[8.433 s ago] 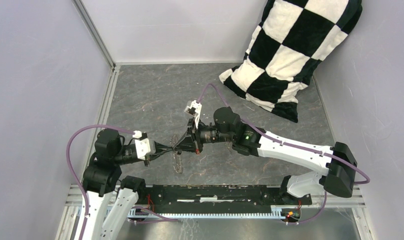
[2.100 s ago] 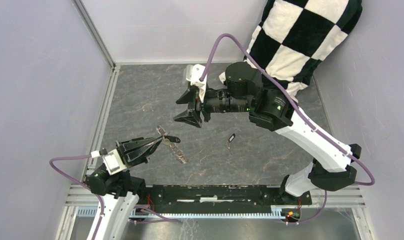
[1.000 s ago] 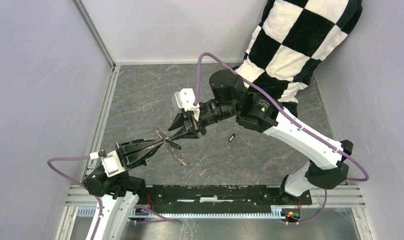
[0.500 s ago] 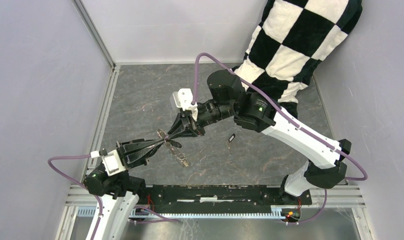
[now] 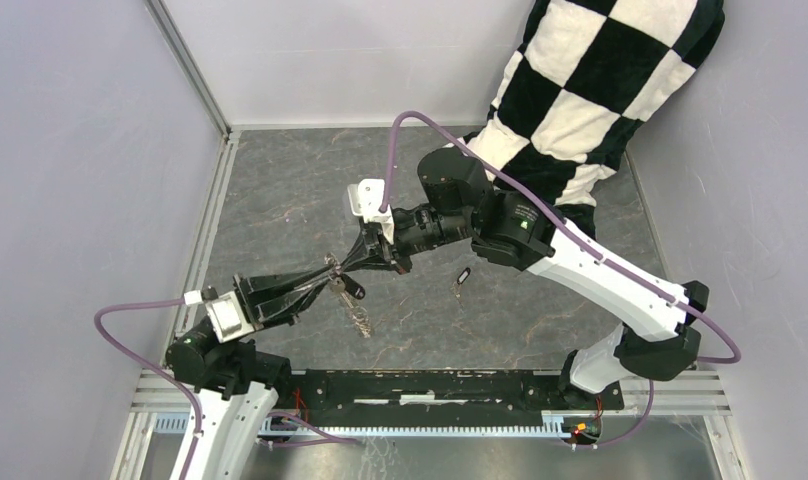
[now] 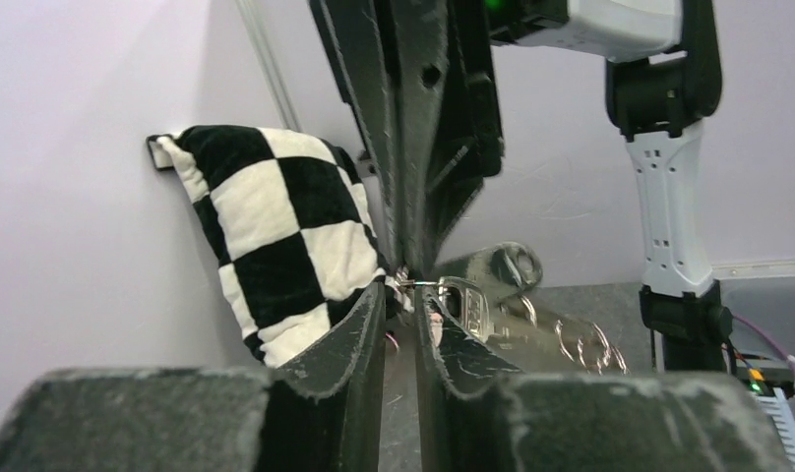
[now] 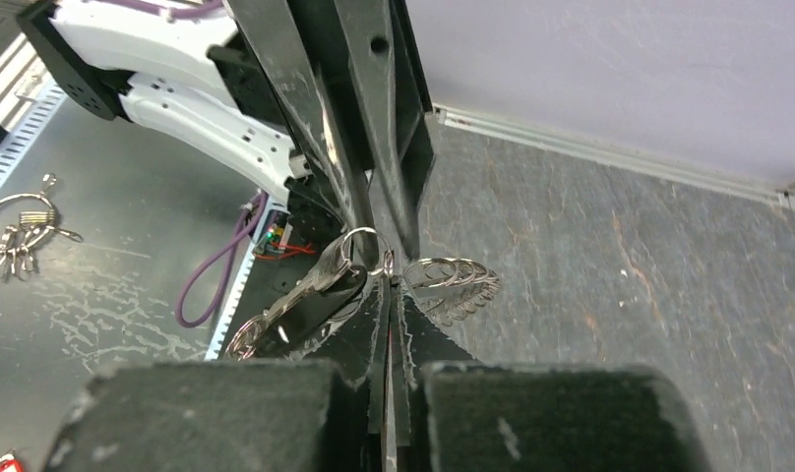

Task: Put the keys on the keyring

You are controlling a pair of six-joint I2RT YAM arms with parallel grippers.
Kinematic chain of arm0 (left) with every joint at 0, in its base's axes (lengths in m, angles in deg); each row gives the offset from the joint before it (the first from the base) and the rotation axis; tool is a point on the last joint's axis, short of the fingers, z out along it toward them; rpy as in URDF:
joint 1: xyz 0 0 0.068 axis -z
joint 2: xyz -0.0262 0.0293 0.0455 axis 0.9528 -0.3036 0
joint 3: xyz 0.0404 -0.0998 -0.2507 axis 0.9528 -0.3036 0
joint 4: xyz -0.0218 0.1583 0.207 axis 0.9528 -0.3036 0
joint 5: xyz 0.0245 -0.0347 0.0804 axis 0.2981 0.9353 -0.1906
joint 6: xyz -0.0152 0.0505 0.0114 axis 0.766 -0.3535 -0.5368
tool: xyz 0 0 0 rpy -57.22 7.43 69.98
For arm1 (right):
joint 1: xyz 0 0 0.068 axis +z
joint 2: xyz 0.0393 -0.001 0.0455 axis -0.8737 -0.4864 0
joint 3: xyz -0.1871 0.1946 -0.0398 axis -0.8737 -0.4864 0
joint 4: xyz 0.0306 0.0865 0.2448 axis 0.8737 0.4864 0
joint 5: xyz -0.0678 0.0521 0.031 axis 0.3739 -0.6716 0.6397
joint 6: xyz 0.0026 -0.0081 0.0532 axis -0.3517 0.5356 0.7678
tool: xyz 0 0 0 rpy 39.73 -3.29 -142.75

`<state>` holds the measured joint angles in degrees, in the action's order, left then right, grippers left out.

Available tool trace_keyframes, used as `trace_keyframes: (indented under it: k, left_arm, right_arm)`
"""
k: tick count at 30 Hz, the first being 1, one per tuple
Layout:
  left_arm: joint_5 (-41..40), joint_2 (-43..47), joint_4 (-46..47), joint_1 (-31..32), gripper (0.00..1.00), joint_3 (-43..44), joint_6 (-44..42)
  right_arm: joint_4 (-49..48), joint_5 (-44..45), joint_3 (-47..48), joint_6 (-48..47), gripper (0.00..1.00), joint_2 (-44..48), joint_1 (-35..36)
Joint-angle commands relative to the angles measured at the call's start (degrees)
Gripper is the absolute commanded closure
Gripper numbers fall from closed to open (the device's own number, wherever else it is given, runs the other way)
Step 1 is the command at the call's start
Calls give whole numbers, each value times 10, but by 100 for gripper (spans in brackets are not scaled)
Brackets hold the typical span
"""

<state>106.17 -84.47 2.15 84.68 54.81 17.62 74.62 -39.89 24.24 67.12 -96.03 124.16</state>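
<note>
Two end effectors met at the raised edge of the keyring (image 5: 359,316). Right end effector (image 5: 358,263), open and far off two seconds before, had swung in and shut its fingers there; left end effector (image 5: 322,283) had begun to open at the ring. One black-headed key (image 5: 352,291) sat at the joint, threading likely begun; second key (image 5: 462,277) lay loose on the table (image 5: 280,190), right.

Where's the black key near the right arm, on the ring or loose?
Loose. The key lies alone on the table, apart from the key ring that the right gripper pinches.
</note>
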Motion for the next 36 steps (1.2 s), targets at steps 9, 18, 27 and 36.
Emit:
trace_keyframes:
  k: [9,18,27,36]
  left_arm:
    - [-117,8,-234,0,49,99,-178]
    - [51,-91,-223,0,33,135,-26]
    - [42,-136,-180,0,18,121,-19]
    - [58,-126,-232,3,11,91,-124]
  right_arm:
    - [21,165,-34,22,100,67,2]
    - [54,229,-17,35,100,42,11]
    - [106,339,51,57,100,-14,43]
    - [131,391,99,85,100,-49,69]
